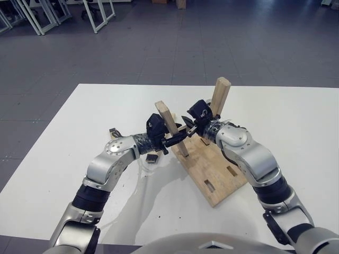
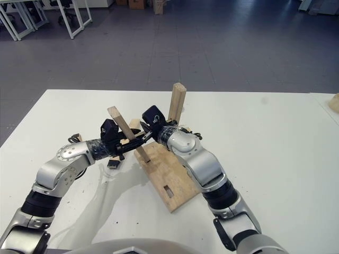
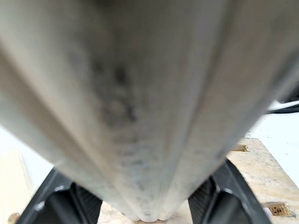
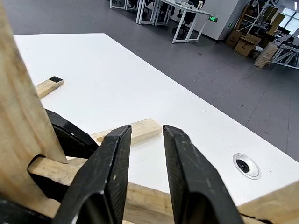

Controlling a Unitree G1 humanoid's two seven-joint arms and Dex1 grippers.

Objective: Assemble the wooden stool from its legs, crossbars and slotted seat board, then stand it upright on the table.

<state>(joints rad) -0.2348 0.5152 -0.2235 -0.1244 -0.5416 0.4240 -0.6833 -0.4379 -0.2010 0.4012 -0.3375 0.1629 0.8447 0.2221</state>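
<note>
Left tool point(image 1: 177, 140) gripping tilted leg point(image 1: 167, 116); right tool point(image 4: 145, 128) partly closed, empty; straighten, then press squarely into seat board point(image 1: 212, 174).

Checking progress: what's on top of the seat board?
A near leg and far leg stand tilted on the seat board; the left gripper clamps the near one. The right arm covers the far leg's base.

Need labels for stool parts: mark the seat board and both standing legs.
seat board point(image 1: 209, 168), left eye view, bare top face.
far leg point(image 1: 221, 95), left eye view, upper shaft.
near leg point(image 1: 165, 114), left eye view, upper end.
</note>
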